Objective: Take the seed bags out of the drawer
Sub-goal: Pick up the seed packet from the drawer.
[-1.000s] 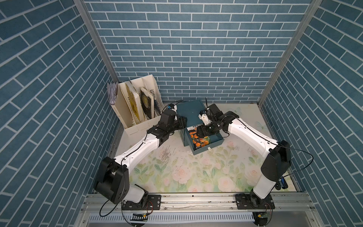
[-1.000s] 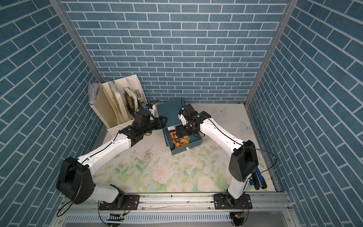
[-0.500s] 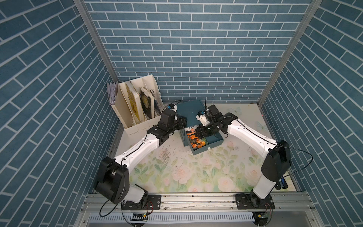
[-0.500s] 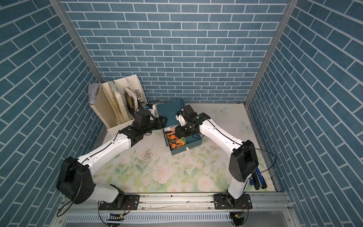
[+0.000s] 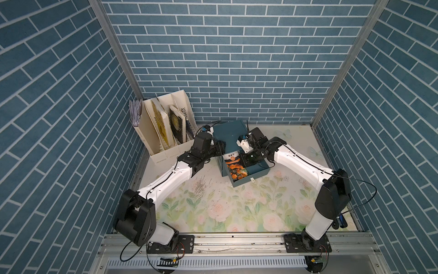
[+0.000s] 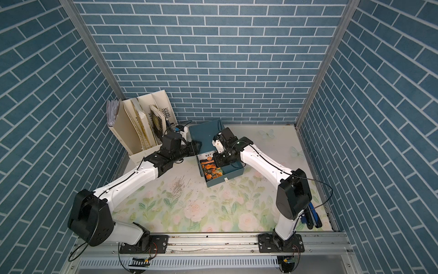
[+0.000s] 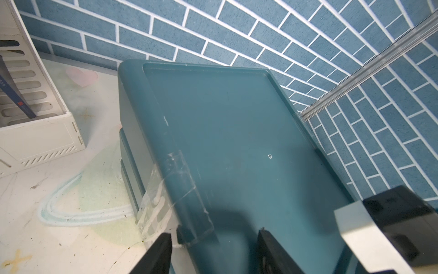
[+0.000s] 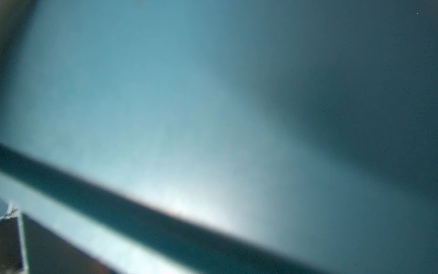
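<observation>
Right gripper (image 5: 245, 162) is closed inside the drawer (image 5: 256, 175), at the edge of the orange bag (image 5: 237, 170); whether it's pinched I can't tell. Bag looks light, floppy, slick: I'd grip a corner firmly. Left gripper (image 7: 215, 246) clamps the cabinet (image 7: 237, 130).

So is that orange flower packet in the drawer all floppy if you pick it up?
Probably floppy: the seed bag looks thin and flat, lying in the drawer. Likely light for the same reason. Its glossy-looking face might be slippery, so a pinch at the edge could slide.
</observation>
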Tool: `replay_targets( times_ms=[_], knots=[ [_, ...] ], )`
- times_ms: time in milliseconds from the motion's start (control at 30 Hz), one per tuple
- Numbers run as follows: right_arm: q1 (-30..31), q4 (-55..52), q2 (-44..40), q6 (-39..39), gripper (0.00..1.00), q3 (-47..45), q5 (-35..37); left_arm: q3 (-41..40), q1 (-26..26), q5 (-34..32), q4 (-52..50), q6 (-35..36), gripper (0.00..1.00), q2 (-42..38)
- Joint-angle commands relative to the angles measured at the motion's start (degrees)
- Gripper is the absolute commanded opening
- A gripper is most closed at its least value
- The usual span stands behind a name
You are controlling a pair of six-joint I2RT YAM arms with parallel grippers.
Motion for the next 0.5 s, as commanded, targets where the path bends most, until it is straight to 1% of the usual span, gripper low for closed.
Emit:
replay_targets(
  times_ms=[0,467],
  knots=[
    [0.39,-2.99,0.48,0.79,0.01,-1.24,0.94,0.10,-0.31,-0.47,-4.79,1.16,0.62,-0.39],
    [0.05,-5.08,-1.16,2.57,0.00,3.84,2.13,0.09,-0.30,-0.82,-5.22,1.79,0.62,-0.21]
  ],
)
